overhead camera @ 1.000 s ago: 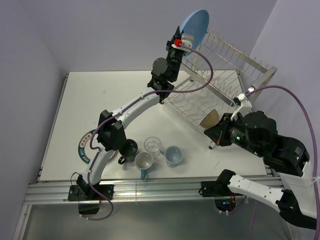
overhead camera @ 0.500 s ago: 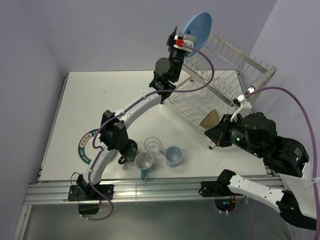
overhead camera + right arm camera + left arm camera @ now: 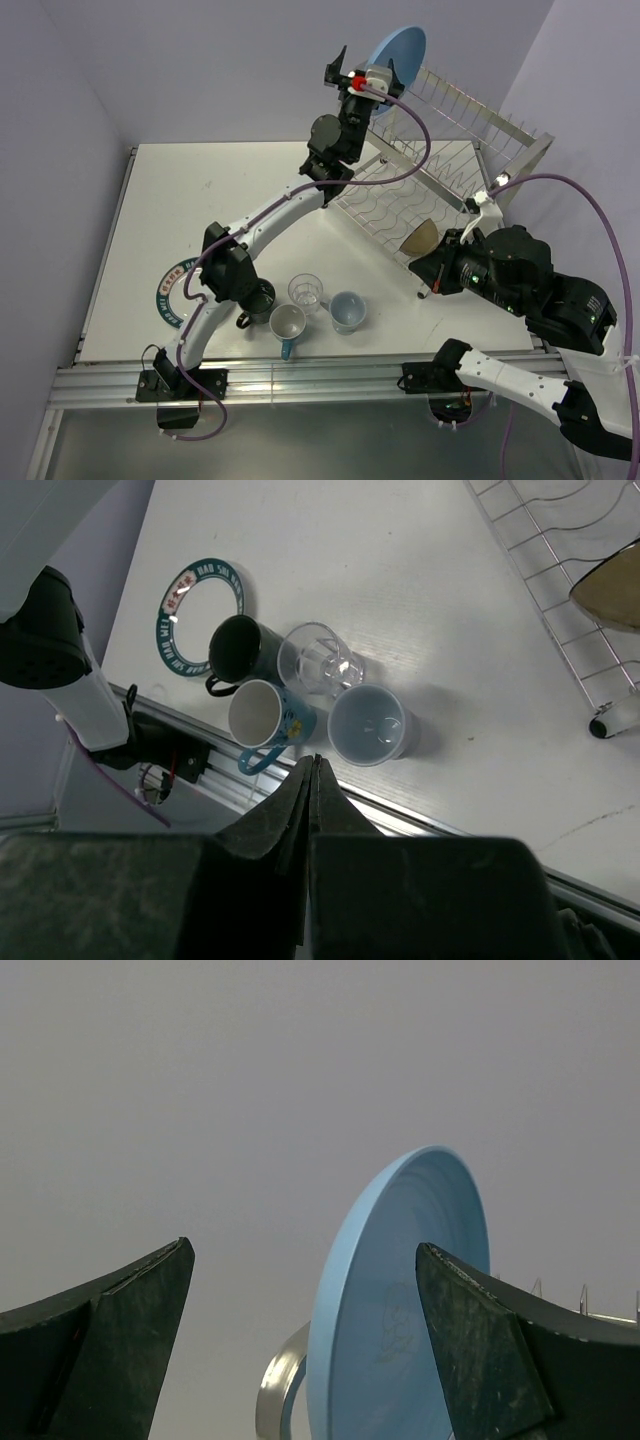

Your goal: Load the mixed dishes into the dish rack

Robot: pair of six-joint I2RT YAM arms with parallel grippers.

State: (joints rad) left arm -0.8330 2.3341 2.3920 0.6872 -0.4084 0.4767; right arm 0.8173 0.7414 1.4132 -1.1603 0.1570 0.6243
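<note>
Light-blue plate (image 3: pixel 405 48) stands in the dish rack (image 3: pixel 470 125); left gripper (image 3: pixel 350 68) wide beside it
Top view: plate on edge in the upper tier, just right of that gripper; left wrist: rim upright ahead, nearer the right finger (image 3: pixel 470 1340); right wrist: right gripper (image 3: pixel 312 765) pinched shut, empty, over the light-blue cup (image 3: pixel 370 723).

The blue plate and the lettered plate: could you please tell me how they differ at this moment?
The blue plate stands on edge at the top of the rack; the lettered plate lies flat on the table. The blue plate is plain; the lettered plate is white with a dark teal rim. Both are round.
</note>
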